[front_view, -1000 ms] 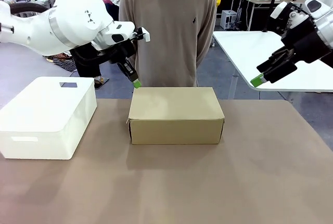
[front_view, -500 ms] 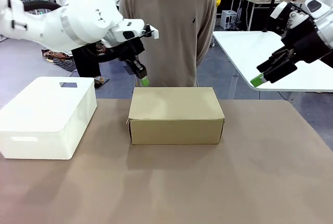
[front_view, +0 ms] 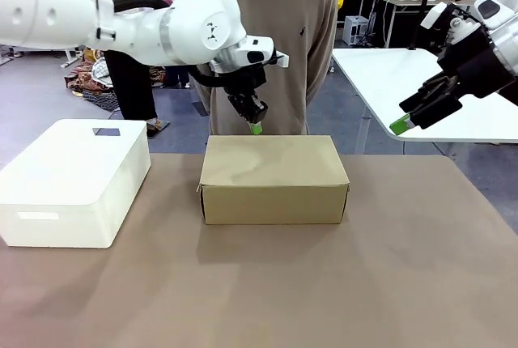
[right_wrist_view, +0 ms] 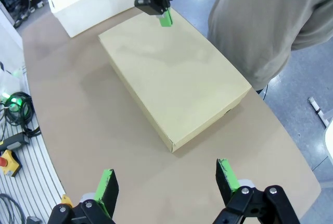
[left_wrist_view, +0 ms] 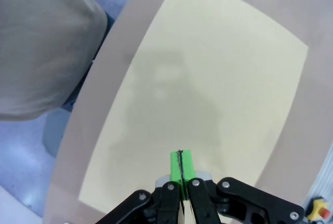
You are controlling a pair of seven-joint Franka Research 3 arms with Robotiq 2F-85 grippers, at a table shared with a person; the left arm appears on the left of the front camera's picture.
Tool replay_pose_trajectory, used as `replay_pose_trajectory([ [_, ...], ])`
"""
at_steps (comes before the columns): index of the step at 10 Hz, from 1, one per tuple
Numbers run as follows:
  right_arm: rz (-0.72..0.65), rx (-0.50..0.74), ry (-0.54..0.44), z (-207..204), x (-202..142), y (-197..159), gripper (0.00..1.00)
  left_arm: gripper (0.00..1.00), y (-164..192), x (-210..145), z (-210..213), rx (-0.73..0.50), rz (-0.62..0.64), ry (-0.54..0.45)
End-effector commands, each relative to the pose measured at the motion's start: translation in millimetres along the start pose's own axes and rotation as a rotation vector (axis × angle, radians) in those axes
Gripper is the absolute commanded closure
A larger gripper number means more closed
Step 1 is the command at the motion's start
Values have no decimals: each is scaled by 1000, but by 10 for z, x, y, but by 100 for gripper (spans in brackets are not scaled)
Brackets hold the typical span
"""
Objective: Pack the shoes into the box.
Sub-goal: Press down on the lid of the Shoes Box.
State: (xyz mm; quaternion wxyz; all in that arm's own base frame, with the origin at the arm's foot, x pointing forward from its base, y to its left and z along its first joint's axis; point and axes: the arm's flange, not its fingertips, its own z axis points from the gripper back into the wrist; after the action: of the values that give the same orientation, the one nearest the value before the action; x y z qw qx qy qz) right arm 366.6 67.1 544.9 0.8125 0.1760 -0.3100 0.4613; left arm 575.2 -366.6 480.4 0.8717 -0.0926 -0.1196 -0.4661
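no readable text, labels or numbers on any surface; box faces plain

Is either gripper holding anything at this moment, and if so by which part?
Nothing is held. The left gripper is shut with its pads together, empty, above the far edge of the closed box. The right gripper is open and empty, off to the side.

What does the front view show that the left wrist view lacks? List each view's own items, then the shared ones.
Front view alone: the white plastic box left of the cardboard box, and the right claw, raised at the right with its jaws open. Left wrist view alone: a red button off the table's edge. Both: the closed cardboard box, the shut left claw above its far edge, and the person's tan sweater.
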Motion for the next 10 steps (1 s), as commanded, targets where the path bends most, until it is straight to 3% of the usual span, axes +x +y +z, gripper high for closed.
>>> replay_pose_trajectory([
  [1,-13,-14,12,-12,16,-10,0,100,79,261,-34,2,10,56],
  [4,-13,-14,12,-12,16,-10,0,100,157,385,-258,23,43,46],
  [6,-13,-14,12,-12,16,-10,0,100,182,399,-358,68,53,-16],
  [10,-13,-14,12,-12,16,-10,0,100,231,363,-545,55,62,30],
])
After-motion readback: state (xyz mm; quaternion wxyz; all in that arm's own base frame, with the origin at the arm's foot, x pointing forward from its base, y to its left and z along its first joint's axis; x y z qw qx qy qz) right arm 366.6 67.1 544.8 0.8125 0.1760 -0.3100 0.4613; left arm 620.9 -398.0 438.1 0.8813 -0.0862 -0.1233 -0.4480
